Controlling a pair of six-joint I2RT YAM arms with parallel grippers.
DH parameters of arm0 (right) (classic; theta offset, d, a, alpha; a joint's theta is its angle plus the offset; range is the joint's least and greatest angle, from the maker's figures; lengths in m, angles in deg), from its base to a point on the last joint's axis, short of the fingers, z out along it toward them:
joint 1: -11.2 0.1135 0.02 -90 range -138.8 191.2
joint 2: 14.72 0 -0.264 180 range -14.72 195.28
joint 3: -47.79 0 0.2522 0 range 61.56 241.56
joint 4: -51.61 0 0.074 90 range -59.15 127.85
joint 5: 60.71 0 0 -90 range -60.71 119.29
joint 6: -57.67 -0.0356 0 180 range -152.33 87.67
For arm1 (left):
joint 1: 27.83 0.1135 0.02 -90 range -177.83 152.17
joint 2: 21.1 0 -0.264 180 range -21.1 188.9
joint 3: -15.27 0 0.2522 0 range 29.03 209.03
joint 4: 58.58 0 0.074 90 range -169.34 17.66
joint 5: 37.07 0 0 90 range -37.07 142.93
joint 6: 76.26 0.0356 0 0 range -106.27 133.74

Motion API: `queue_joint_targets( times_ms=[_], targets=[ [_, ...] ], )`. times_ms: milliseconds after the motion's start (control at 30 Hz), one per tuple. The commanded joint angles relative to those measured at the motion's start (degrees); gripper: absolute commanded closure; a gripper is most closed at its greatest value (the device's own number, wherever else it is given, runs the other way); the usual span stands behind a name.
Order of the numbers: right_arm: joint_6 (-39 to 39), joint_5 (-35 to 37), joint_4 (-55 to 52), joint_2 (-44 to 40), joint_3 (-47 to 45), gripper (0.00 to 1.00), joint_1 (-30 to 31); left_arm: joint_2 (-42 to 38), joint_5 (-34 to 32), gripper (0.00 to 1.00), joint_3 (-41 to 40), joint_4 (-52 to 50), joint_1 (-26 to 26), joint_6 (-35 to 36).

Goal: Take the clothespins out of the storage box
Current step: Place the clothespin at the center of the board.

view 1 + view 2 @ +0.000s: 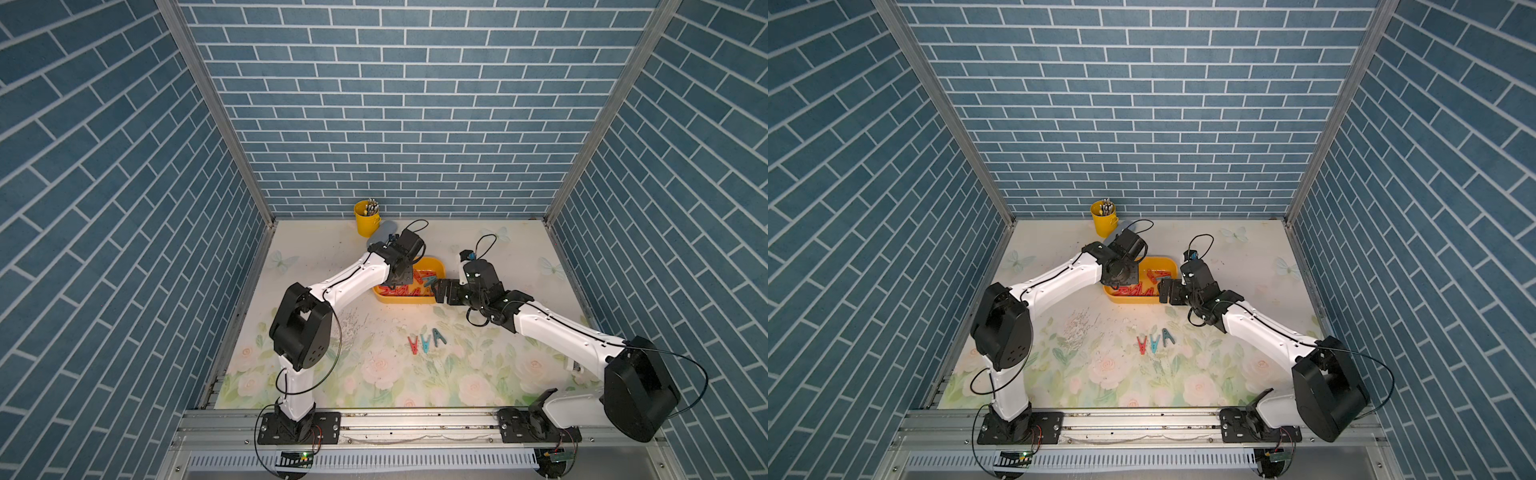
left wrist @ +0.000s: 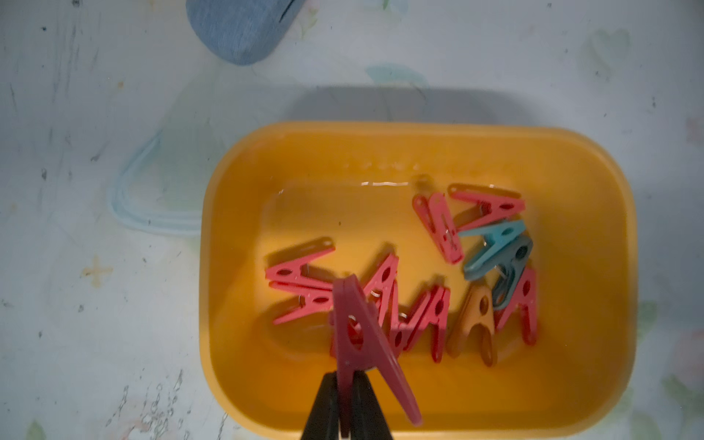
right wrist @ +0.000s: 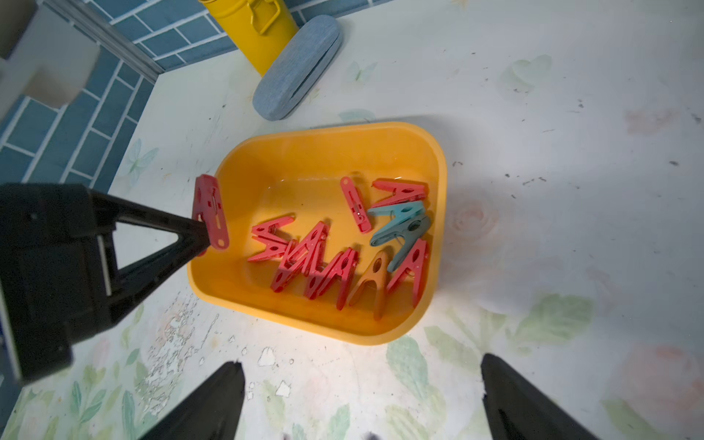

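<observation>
The yellow-orange storage box (image 1: 434, 263) (image 1: 1165, 262) sits mid-table between both arms. Inside it lie several clothespins, mostly red, with a teal one (image 2: 495, 244), a grey-blue one and an orange one (image 2: 474, 320). My left gripper (image 2: 344, 381) is shut on one leg of a dark red clothespin (image 2: 358, 335), held just above the box's left end (image 3: 211, 211). My right gripper (image 3: 362, 365) stands open and empty over the table beside the box's near right corner (image 1: 440, 293). Three more clothespins lie in a row on the table in front: red (image 1: 413, 345), teal (image 1: 425, 343) and blue (image 1: 437, 337).
A tall yellow pen cup (image 1: 367, 219) stands at the back wall. A grey-blue oval case (image 3: 297, 68) lies beside it, just behind the box and partly hidden under my left wrist in both top views. Side walls close in the table left and right.
</observation>
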Motion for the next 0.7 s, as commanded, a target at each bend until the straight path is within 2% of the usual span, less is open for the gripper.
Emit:
queue_joint_targets(
  times_ms=[0, 333, 467, 667],
  targets=[
    [-1.6, -0.1, 1.7, -0.4, -1.3, 0.01, 1.8, -4.7, 0.5, 0.88, -5.5, 1.4, -1.8, -0.1],
    [-4.0, 3.4, 1.2, -1.3, -3.2, 0.01, 5.8, -17.7, 3.4, 0.88, -27.6, 7.6, -8.3, -3.7],
    [-5.6, 4.7, 0.7, -2.1, -4.3, 0.01, 7.3, -17.9, 5.0, 0.89, -32.5, 11.0, -11.3, -4.8],
    [-7.2, 6.2, 0.0, -3.5, -5.2, 0.01, 8.9, -15.6, 5.4, 0.89, -35.4, 13.4, -13.7, -4.3]
  ],
)
